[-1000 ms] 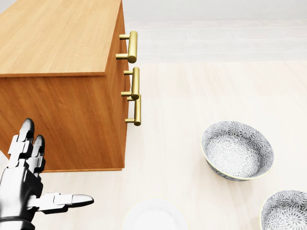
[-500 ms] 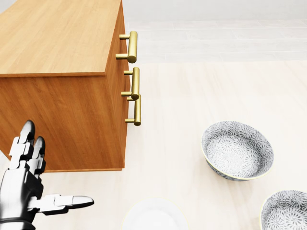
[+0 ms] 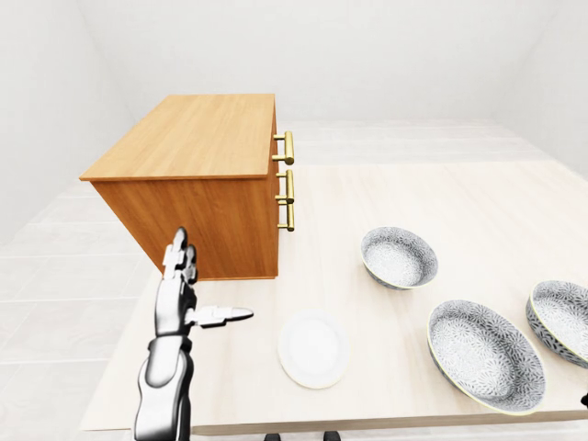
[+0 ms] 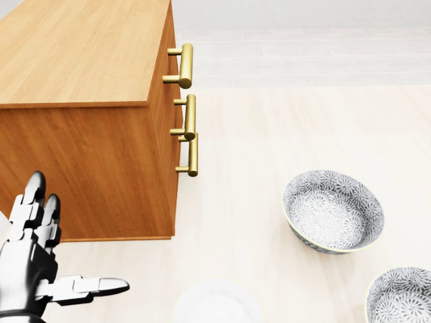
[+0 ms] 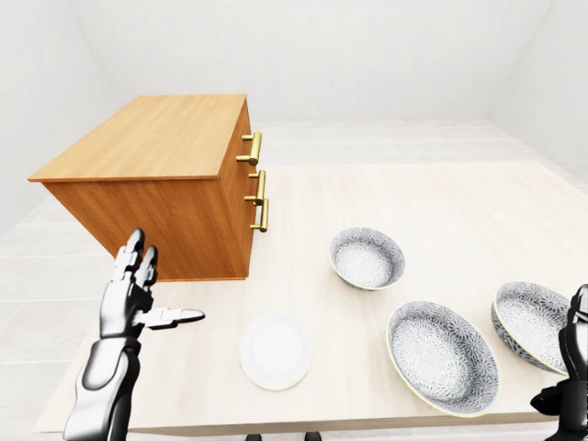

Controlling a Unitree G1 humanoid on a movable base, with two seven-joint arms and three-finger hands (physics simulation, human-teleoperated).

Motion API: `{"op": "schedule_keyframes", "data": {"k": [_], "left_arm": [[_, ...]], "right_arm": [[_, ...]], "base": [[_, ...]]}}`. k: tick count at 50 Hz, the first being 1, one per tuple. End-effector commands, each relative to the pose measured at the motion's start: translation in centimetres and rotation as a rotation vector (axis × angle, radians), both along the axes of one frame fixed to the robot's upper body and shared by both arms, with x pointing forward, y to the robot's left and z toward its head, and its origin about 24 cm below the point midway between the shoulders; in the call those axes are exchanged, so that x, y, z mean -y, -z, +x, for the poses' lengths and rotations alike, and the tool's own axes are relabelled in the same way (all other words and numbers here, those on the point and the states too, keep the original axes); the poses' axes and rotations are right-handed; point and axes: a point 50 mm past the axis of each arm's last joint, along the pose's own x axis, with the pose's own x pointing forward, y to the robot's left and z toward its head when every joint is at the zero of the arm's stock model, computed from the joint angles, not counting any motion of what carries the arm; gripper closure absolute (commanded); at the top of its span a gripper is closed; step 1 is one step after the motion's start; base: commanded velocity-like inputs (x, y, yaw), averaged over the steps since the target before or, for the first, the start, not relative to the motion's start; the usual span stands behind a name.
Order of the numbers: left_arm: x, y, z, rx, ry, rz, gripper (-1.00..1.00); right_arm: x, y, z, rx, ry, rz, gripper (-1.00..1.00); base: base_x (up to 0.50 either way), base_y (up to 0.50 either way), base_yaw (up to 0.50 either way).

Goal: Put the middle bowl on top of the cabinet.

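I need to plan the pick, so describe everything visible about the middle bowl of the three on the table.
The middle bowl looks ceramic. It is round and shallow, with a grey-and-white floral pattern inside and a thin pale rim. It stands upright and empty on the light table, near the right-eye view's bottom edge, between the left bowl and the right bowl. It sits close to the right bowl; whether they touch is unclear. Nothing else touches it.

Left-eye view, on table [image 3: 441,197] right of cabinet [image 3: 197,175]: first bowl farthest, middle bowl nearest, third bowl [image 3: 562,322] between them in depth; plate [image 3: 313,350] lower right of cabinet.
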Motion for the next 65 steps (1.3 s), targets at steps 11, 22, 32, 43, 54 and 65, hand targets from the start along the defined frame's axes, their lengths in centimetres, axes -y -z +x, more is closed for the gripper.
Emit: {"op": "schedule_keyframes", "data": {"k": [11,22,32,43,54,65], "left_arm": [[-0.3,-0.7,-0.9,0.016,-0.008,-0.001,-1.00],[-0.4,-0.5,-0.8,0.014,-0.009,-0.003,-1.00],[-0.3,-0.2,-0.6,0.009,-0.011,-0.001,-1.00],[-0.4,0.0,-0.4,0.004,-0.011,0.001,-1.00],[-0.4,0.3,-0.3,-0.001,-0.013,0.007,-1.00],[-0.4,0.4,-0.2,-0.006,-0.015,0.006,-1.00]], "right_arm": [[0.9,1.3,0.8,-0.004,-0.010,-0.027,-1.00],[1.4,2.4,1.4,-0.008,-0.019,-0.022,-1.00],[2.1,3.3,2.0,-0.008,-0.023,0.012,-1.00],[2.3,3.8,2.6,-0.012,-0.041,0.034,-1.00],[2.7,4.8,3.1,-0.017,-0.042,0.063,-1.00],[3.5,5.9,3.4,-0.010,-0.019,0.106,-1.00]], "base": [[0.00,0.00,0.00],[0.00,0.00,0.00],[0.00,0.00,0.00],[0.00,0.00,0.00],[0.00,0.00,0.00],[0.00,0.00,0.00]]}}
